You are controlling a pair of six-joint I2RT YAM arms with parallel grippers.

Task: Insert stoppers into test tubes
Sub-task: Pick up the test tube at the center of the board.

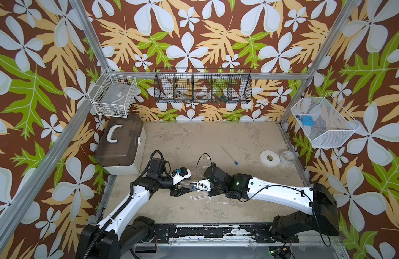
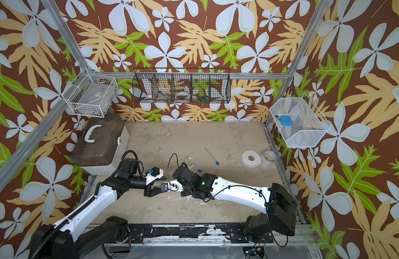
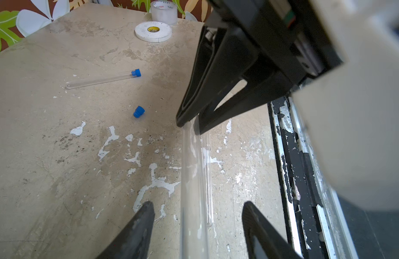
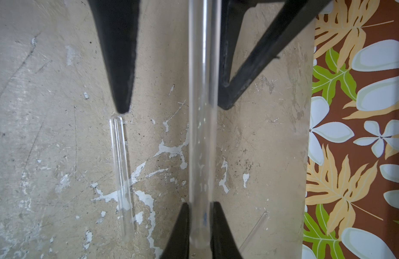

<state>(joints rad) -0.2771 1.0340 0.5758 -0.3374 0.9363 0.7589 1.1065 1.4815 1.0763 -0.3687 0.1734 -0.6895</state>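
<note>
My right gripper (image 4: 201, 204) is shut on a clear test tube (image 4: 201, 112) and holds it level above the table near the front middle. My left gripper (image 3: 197, 204) faces it, open. Its fingers stand on either side of that tube's free end (image 3: 194, 179) without touching it. A second bare test tube (image 1: 199, 197) lies on the table just below them, nearer the front. A loose blue stopper (image 3: 139, 111) lies on the table beyond the grippers. Farther back lies a test tube (image 1: 228, 154) with a blue stopper (image 1: 236, 163) in its mouth.
Two tape rolls, a white one (image 1: 269, 158) and a clear one (image 1: 287, 157), lie at the right edge of the table. A brown-lidded box (image 1: 121, 145) stands at the back left. Wire baskets hang on the walls; the right one (image 1: 324, 134) holds a flat blue square (image 1: 307, 120).
</note>
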